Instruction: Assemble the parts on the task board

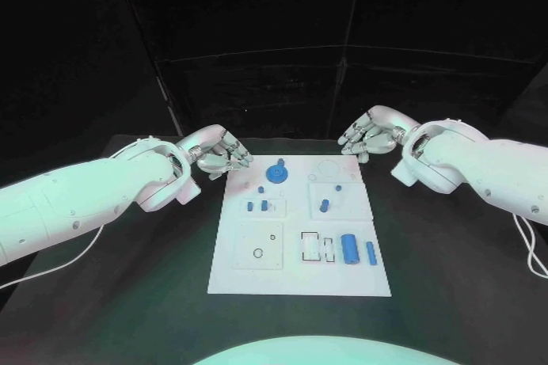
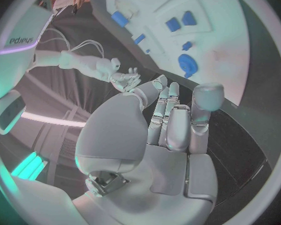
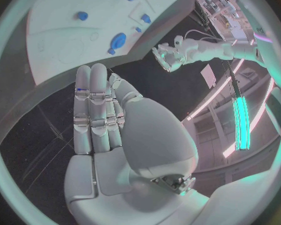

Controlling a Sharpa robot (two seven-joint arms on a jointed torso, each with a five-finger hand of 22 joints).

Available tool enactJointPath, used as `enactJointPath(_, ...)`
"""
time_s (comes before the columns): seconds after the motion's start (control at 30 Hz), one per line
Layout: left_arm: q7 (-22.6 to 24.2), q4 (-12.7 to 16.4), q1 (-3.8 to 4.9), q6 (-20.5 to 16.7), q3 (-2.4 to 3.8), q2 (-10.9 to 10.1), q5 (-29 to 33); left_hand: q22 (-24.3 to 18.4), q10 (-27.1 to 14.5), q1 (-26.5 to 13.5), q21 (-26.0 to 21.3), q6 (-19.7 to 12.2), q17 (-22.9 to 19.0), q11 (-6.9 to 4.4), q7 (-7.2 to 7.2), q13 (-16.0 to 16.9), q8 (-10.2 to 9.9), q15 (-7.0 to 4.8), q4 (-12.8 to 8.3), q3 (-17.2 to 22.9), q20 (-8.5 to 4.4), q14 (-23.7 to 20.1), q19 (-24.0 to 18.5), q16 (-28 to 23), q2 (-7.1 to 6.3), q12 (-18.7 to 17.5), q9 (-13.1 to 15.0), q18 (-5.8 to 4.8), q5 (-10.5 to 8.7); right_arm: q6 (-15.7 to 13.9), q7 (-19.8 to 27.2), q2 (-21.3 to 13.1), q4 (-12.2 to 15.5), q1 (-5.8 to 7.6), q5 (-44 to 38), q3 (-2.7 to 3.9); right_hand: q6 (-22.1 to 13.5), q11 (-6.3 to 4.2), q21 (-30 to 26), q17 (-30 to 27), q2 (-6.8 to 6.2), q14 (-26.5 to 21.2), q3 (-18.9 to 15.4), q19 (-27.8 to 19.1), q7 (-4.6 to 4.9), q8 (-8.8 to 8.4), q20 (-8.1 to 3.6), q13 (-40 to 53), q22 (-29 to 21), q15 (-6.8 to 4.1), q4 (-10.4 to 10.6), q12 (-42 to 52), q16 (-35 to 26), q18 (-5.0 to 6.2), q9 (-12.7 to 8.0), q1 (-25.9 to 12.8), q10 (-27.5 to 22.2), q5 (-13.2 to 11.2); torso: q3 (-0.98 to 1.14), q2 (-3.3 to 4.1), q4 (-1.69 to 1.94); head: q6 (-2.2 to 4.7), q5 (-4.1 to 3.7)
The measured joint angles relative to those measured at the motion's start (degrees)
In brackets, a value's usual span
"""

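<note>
A: Board [image 1: 299,282] first: your white task board lies in the middle of the black table [image 1: 457,262], and both hands hover off its far corners, neither touching it.

B: What are my fingers doing?

A: Your left hand [image 1: 217,153] sits just beyond the far left corner, fingers loosely curled and apart, holding nothing. Your right hand [image 1: 370,135] is by the far right corner, the same: fingers apart, nothing in them. The wrist views agree; each palm is bare.

B: Where could this go wrong?

A: My guess is the reach in. The parts are small and sit close together, so a broad hand coming down for one could knock its neighbour out of place. A sideways brush could also push the board along the table.

B: What sits in what?

A: Going by size: the blue round knob [image 1: 279,173] stands at the far middle of the board. The blue cylinder [image 1: 349,249] lies in the near right section, with a slimmer blue bar [image 1: 371,252] just beside it and a dark-rimmed rectangular slot [image 1: 310,247] on its other side. A small blue peg [image 1: 325,205] rests in the square recess [image 1: 331,214] behind them. Tiny blue pieces [image 1: 263,206] lie on the left middle plate. Whether any of these is fully seated, I cannot tell.
</note>
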Motion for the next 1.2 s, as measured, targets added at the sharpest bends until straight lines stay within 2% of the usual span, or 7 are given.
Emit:
enactJointPath(0.1, 3.92, 1.92, -0.12, 0.01, -0.07, -0.88, 9.63, -4.01, 0.00, 0.00, -4.24, 0.00, -4.36, 0.00, 0.00, 0.00, 0.00, 0.08, 0.06, 0.06, -0.05, -1.96, -2.19, -2.41, 0.00, 0.27, 0.00, 0.60, 0.00, 0.07, -2.56, -0.94, 2.37, -1.48, -7.48, -0.02, 0.00, -0.01, 4.05, 3.40, -0.32, 0.00, 1.69, -0.73, 0.01, -1.26, -0.04, -0.07, 2.92, 0.00, -0.07, -1.79, 4.66, 0.00, -0.17, -1.76, -0.01, -0.52, -0.02, 0.00, -0.10, 0.18, -0.82)
enactJointPath(0.17, 5.95, 2.99, -0.29, 0.12, -0.15, -1.11, 15.01, -6.22, 0.00, 0.28, -6.55, 0.00, -6.81, 0.00, 0.00, 0.00, 0.00, 0.01, 0.05, 0.25, -0.04, -3.06, -3.38, -3.75, 0.28, 0.28, 0.00, 1.48, 0.00, 0.12, -3.91, -1.36, 3.44, -2.37, -11.60, -0.03, -1.15, 0.56, 6.07, 9.27, -1.15, 0.00, 2.41, -0.81, 0.69, -2.56, 0.04, -0.41, 4.32, 0.00, 0.09, -3.78, 10.49, 0.00, -0.33, -2.57, -2.12, -1.73, -0.02, 0.00, -0.13, 0.32, -1.52)
enactJointPath(0.23, 7.91, 3.98, -0.45, 0.29, -0.28, -1.17, 20.55, -7.92, 0.00, 0.31, -8.35, 0.00, -8.62, 0.00, 0.00, 0.00, 0.00, 0.09, -0.11, 0.55, -0.05, -3.75, -4.21, -4.82, 0.64, 0.28, -0.04, 1.47, 0.00, 0.17, -5.20, -1.60, 4.23, -3.25, -15.80, -0.05, -2.14, 0.89, 7.83, 17.20, -1.58, -0.04, 2.90, -0.56, 0.96, -3.23, 0.29, -0.47, 5.50, 0.46, 0.07, -5.08, 17.89, 0.00, -0.32, -3.37, -3.43, -3.05, 0.01, 0.00, -0.12, 0.54, -2.18)
enactJointPath(0.43, 11.22, 5.78, -0.70, 0.79, -0.75, -1.24, 31.08, -9.96, 0.00, -0.03, -10.50, -0.01, -10.14, 0.00, 0.00, -0.09, 0.00, 0.20, -0.06, 0.49, -0.02, -4.27, -4.99, -5.51, 0.95, 0.28, -0.09, 1.47, 0.00, 0.00, -7.25, -1.66, 5.43, -5.19, -23.96, -0.03, -2.66, 1.60, 16.39, 35.86, -2.93, 0.00, 5.55, -0.30, 1.47, -3.23, 1.78, -0.39, 13.50, 1.05, -0.16, -6.61, 35.04, 0.01, -0.21, -4.81, -4.12, -3.40, 0.07, -0.01, -0.05, 0.92, -2.85)
enactJointPath(0.67, 12.86, 6.28, -0.80, 1.34, -0.90, -1.21, 36.77, -10.71, -0.37, -0.37, -11.41, -0.45, -10.37, 0.33, 0.43, -0.26, 0.00, 0.20, 0.31, 0.13, 0.18, -4.27, -5.19, -5.73, 0.71, 0.28, -0.24, 1.64, 0.00, -0.44, -8.36, -0.96, 5.62, -5.95, -28.64, -0.02, -2.66, 1.81, 21.84, 41.52, -3.33, 0.00, 7.09, 0.13, 1.47, -3.23, 2.20, -0.39, 19.35, 1.05, -0.16, -6.96, 40.17, 0.00, -0.16, -5.21, -4.32, -3.40, 0.08, 0.03, -0.10, 0.86, -3.21)
enactJointPath(0.77, 13.18, 6.10, -0.83, 1.58, -0.93, -1.17, 37.86, -10.90, -0.75, -0.37, -11.41, -0.67, -10.49, 0.31, 0.40, -0.33, 0.00, 0.40, 0.30, 0.13, 0.18, -4.47, -5.59, -5.73, 0.71, 0.28, -0.29, 2.30, 0.00, -0.44, -8.63, -0.54, 5.51, -6.18, -29.59, 0.00, -2.66, 1.81, 22.49, 42.10, -3.33, 0.00, 7.56, 0.13, 1.47, -3.23, 2.20, -0.39, 20.08, 1.05, -0.15, -6.96, 40.66, 0.00, -0.16, -5.21, -4.32, -3.40, 0.05, 0.06, -0.10, 0.82, -3.32)
enactJointPath(1.2, 13.38, 5.40, -0.85, 2.18, -0.94, -1.30, 40.32, -11.11, -1.16, -0.62, -11.82, -1.26, -10.52, 0.72, 0.81, -0.43, -0.30, 0.41, 0.46, -0.02, 0.18, -4.47, -5.58, -5.73, 0.46, 0.28, -0.35, 2.32, 0.00, 0.11, -9.22, 0.90, 4.06, -6.57, -31.23, -0.01, -2.19, 1.80, 25.39, 43.87, -3.10, 0.00, 10.87, 0.12, 1.44, -3.23, 2.20, -0.39, 22.97, 1.05, -0.25, -6.96, 42.54, 0.00, -0.05, -5.44, -4.31, -1.53, 0.01, 0.09, 0.00, 0.63, -3.12)
